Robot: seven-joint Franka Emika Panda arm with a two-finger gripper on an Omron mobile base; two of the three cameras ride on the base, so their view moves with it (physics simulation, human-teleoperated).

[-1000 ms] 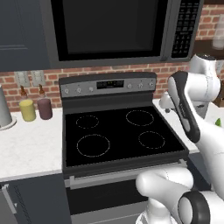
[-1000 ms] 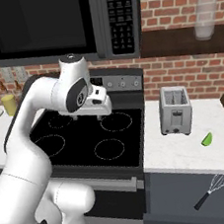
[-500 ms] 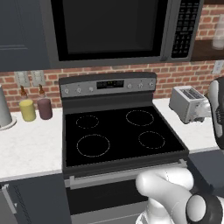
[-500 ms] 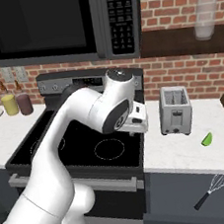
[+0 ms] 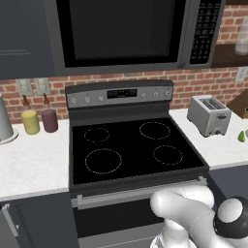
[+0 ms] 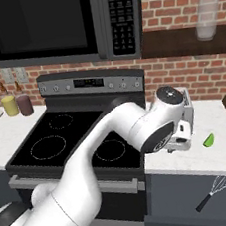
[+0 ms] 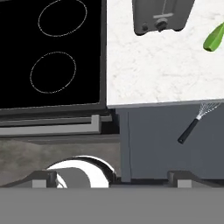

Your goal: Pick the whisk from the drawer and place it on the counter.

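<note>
A black glass stovetop (image 5: pixel 133 150) is lying under a microwave (image 5: pixel 126 31). At its three o'clock a grey toaster (image 5: pixel 208 115) is standing, a green fruit (image 6: pixel 208 140) lying beyond. At nine o'clock, yellow (image 5: pixel 30 121) and maroon (image 5: pixel 49 120) jars are standing together.

- whisk (image 7: pixel 195 123) is lying in the open drawer (image 7: pixel 166 144), black handle pointing down-left
- white counter (image 7: pixel 153 70) right above it, with a grey toaster (image 7: pixel 162 15) and a green thing (image 7: pixel 214 37)
- black stovetop (image 7: pixel 50 52) on the left
</note>
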